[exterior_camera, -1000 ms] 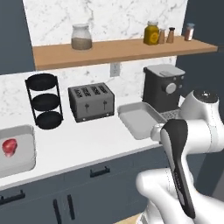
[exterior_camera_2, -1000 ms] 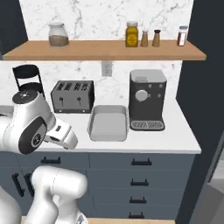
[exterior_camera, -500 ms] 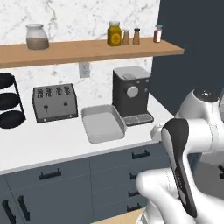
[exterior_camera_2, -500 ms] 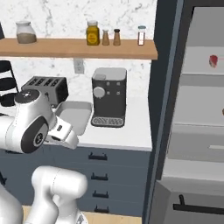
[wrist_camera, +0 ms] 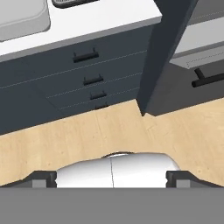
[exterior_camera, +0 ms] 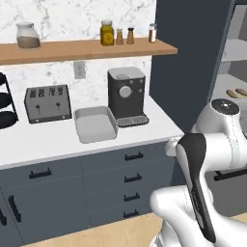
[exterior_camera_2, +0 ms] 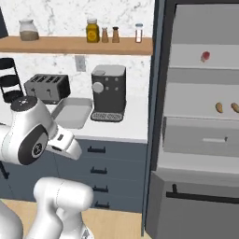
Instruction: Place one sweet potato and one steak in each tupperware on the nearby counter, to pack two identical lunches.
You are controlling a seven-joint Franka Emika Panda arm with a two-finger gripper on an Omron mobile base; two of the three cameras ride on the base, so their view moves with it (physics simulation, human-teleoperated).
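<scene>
Sweet potato [exterior_camera_2: 219, 108] and its twin [exterior_camera_2: 235, 108] lying side by side, slightly apart, near the middle of a middle shelf in the open fridge [exterior_camera_2: 200, 135]. Steak [exterior_camera_2: 205, 56] alone on the shelf above, near its middle. Tupperware [exterior_camera: 95, 124] sitting empty toward the right end of the bench [exterior_camera: 48, 144], between the toaster [exterior_camera: 47, 102] and the coffee machine [exterior_camera: 127, 96], just beside the latter.

Gripper [wrist_camera: 111, 177] spread wide, holding nothing, pointed down at the wooden floor in front of the drawers.

Judged step: fetching food from the fridge. Best done by rolling close enough to face the shelves squarely, then raising the hand level with one shelf. Coming in over the nearer sweet potato and closing across its narrow width should avoid nudging the twin. Worth keeping the elbow clear of the dark fridge side panel.

Against the earlier frames: whole scene slid leftward in both base views, so camera travel along the bench, not movement of things. Black tiered rack nearly out at the left edge; fridge interior now in view on the right. Gripper just as widely spread as before.
</scene>
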